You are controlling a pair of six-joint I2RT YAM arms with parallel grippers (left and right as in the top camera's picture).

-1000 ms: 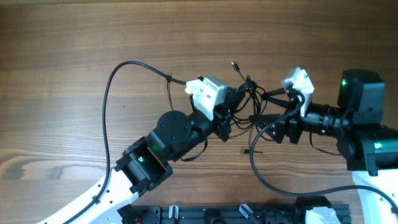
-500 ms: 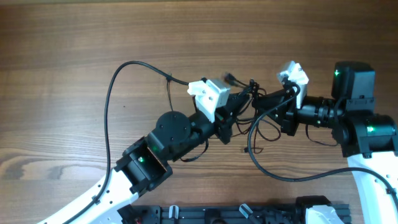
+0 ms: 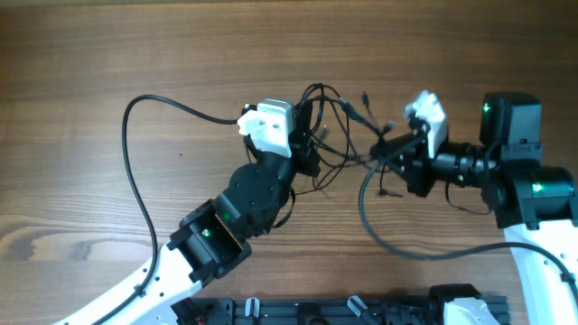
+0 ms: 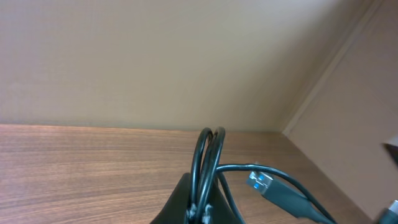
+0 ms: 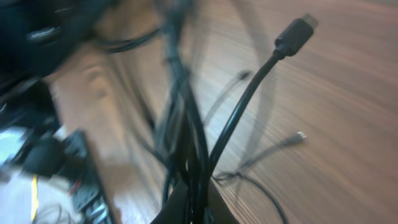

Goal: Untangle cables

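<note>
Wood table [image 3: 90,54], centre: cables [image 3: 339,113] hanging between left gripper [image 3: 305,144] and right gripper [image 3: 386,155], both clenched on strands. Looks mid pull-apart. Next: widen the gap slowly, watch for loops cinching tight.

The cables [image 3: 336,126] stretch between the left gripper [image 3: 305,144] and the right gripper [image 3: 386,155]. All sit over the middle of the table [image 3: 81,63].

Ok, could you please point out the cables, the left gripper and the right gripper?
cables [image 5: 194,155]: right wrist, bundle above the fingers.
left gripper [image 3: 312,135]: overhead, between its fingertips.
right gripper [image 3: 384,153]: overhead, between its fingertips.
</note>
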